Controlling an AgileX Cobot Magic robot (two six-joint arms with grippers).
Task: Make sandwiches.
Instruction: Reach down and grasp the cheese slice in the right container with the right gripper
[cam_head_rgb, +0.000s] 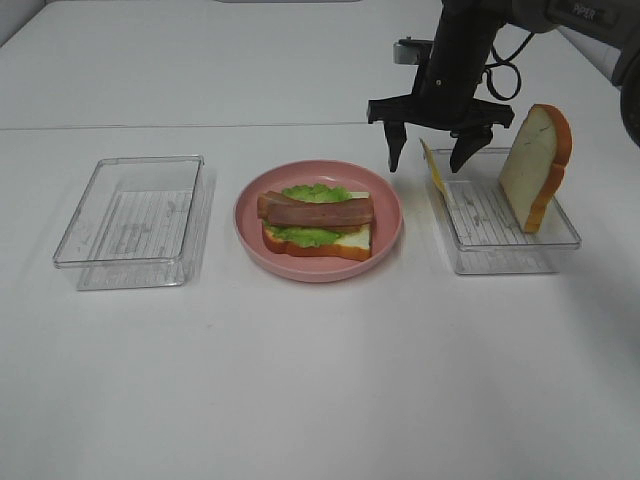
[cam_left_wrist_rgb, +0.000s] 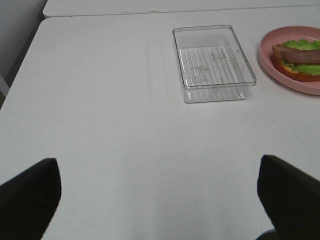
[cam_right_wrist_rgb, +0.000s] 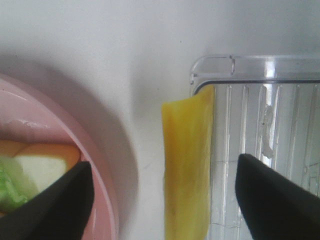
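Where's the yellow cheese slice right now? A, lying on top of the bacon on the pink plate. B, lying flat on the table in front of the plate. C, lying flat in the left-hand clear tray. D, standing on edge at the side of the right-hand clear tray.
D: the cheese slice stands on edge at the wall of the right-hand clear tray that is nearest the pink plate.
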